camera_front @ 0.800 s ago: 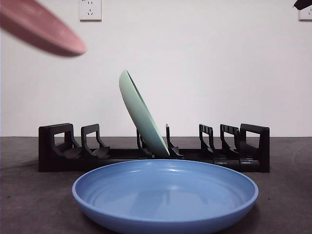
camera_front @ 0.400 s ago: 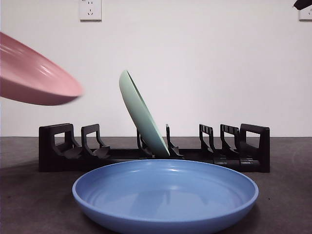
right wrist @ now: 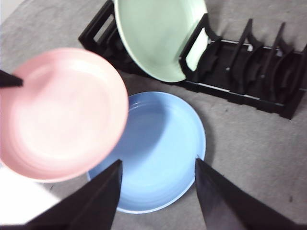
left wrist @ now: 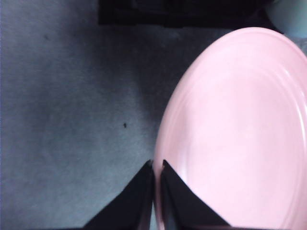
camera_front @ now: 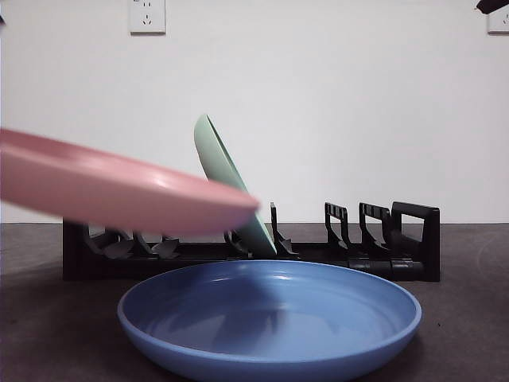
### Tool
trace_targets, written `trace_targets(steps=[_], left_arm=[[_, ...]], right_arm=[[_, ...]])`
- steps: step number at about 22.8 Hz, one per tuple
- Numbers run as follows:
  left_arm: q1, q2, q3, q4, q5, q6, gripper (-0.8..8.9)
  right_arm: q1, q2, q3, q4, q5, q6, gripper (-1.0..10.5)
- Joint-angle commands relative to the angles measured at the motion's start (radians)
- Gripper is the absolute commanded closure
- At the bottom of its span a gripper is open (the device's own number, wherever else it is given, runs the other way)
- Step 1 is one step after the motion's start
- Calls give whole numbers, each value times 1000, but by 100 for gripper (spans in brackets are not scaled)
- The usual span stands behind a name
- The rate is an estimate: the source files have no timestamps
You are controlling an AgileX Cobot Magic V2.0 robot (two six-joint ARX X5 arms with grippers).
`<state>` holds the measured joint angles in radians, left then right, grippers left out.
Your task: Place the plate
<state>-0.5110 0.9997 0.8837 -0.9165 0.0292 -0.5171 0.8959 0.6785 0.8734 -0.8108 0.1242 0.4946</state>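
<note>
My left gripper point(left wrist: 156, 166) is shut on the rim of a pink plate point(left wrist: 240, 129). It holds the plate nearly flat in the air, at the left of the front view point(camera_front: 119, 191). The plate hangs in front of the left slots of the black rack point(camera_front: 398, 239) and over the left edge of the blue plate point(camera_front: 270, 318). A green plate point(camera_front: 223, 171) leans in a middle slot of the rack. My right gripper point(right wrist: 157, 162) is open and empty, high above the blue plate point(right wrist: 158, 148). Its view also shows the pink plate point(right wrist: 62, 112) and the green plate point(right wrist: 156, 36).
The blue plate lies flat on the dark table in front of the rack point(right wrist: 249, 81). The rack's right slots hold nothing. A white wall with a socket point(camera_front: 147, 16) stands behind. The right arm shows only as a black tip point(camera_front: 493, 6) at the top corner.
The pink plate has come down and to the right, from high at the left to low in front of the rack's left slots, and has levelled out. The other plates have not moved.
</note>
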Motion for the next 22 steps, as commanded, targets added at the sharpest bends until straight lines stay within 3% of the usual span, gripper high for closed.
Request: trace_targets(steps=[1,22], left_arm=[[-26,48,5,57,5,-28,807],[-222,452,5,390,20,-105,807]], right_arm=[[10,5,19,10,8,-9,709],[10,5,19,14,12,-12,709]])
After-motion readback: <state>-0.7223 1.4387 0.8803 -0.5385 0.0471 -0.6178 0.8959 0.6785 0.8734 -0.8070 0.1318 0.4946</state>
